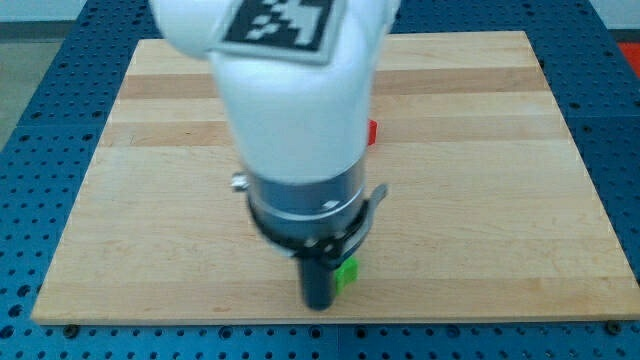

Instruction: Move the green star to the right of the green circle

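A wooden worktop point(480, 200) seen from above, partly hidden by the arm. My tip point(318, 304), a plain rod with no claw to open or close, touches a green block point(347, 272) just right. No green circle shows; progress unclear. A red block point(372, 132) peeks out above.

There is only one camera. It sits high up and looks down at a slant onto the wooden worktop point(480, 180), so the far edge lies at the view's top and the near edge at the view's bottom. The whole board fits in. The white arm point(290, 100) hangs very close to the lens, big and blurry, and hides the middle of the board.
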